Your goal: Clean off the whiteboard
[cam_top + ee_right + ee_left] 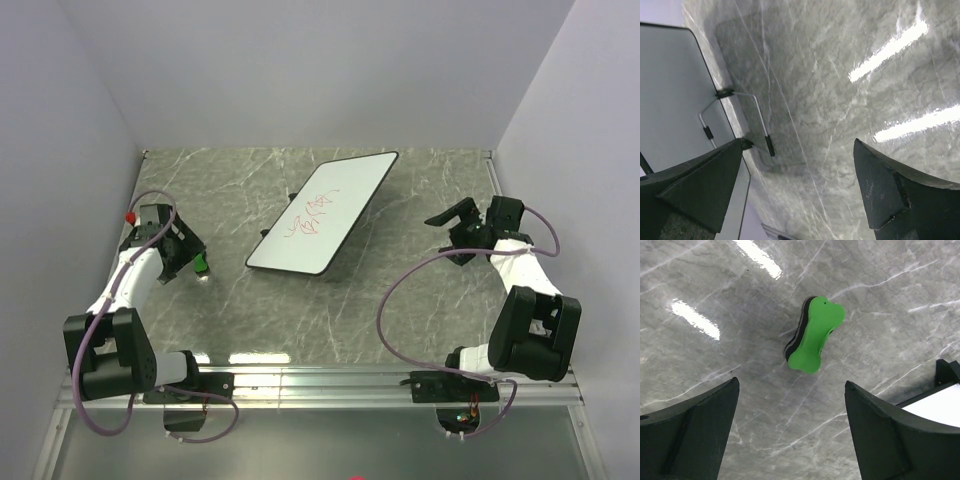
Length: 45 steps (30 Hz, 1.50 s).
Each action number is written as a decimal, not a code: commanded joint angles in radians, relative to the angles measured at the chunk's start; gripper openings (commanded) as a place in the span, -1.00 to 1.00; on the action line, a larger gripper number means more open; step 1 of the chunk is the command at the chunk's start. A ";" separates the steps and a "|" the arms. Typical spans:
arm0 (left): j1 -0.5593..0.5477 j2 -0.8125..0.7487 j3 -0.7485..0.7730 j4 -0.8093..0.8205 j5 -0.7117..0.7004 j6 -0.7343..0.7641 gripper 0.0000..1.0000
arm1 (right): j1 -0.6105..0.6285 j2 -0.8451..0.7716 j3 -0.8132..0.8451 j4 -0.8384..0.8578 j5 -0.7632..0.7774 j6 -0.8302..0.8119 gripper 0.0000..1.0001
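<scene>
Whiteboard (pixel 322 215) propped tilted on wire stand (pixel 769 144) at middle of grey marble surface (pixel 400 190), red scribbles on face. Left pincer (pixel 791 405) released, jaws wide, hovering above green eraser (pixel 812 337); no contact; eraser lying well left of board. Right pincer (pixel 798 150) likewise released, grasping nothing, near board's right side, apart from it.

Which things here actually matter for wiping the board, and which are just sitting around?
For the job:
- whiteboard, propped up
- red scribbles on it
- green bone-shaped eraser, lying on the table below the open left gripper

Not for the job:
- wire stand behind the board
- marble-look table
- metal rail at the arm bases
- right gripper, open, holding nothing
</scene>
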 commanded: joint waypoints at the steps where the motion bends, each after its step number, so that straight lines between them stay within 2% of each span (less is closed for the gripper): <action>1: 0.001 0.006 -0.008 0.048 0.035 0.016 0.80 | -0.001 -0.035 -0.001 -0.017 -0.035 -0.045 0.96; 14: -0.034 0.155 0.018 0.092 -0.001 0.030 0.41 | 0.000 -0.016 0.022 -0.054 -0.032 -0.096 0.89; 22: -0.101 0.190 0.031 0.094 -0.039 0.022 0.35 | 0.000 -0.007 0.025 -0.046 -0.024 -0.099 0.89; 28: -0.103 0.232 0.031 0.094 -0.062 0.033 0.18 | -0.001 -0.005 0.027 -0.054 -0.012 -0.108 0.89; 31: -0.103 0.250 0.031 0.097 -0.059 0.032 -0.03 | -0.001 -0.009 0.036 -0.057 -0.009 -0.109 0.89; 34: -0.103 0.267 0.025 0.102 -0.051 0.032 -0.37 | -0.001 -0.018 0.048 -0.061 -0.012 -0.109 0.89; 39: -0.103 0.284 0.025 0.108 -0.038 0.039 -0.76 | -0.001 -0.032 0.062 -0.049 -0.041 -0.091 0.89; 41: -0.104 0.279 0.028 0.106 -0.038 0.041 -0.98 | -0.001 -0.039 0.080 -0.054 -0.052 -0.080 0.89; 45: -0.103 0.259 0.041 0.088 -0.038 0.045 -0.99 | 0.002 -0.042 0.134 -0.090 -0.069 -0.074 0.88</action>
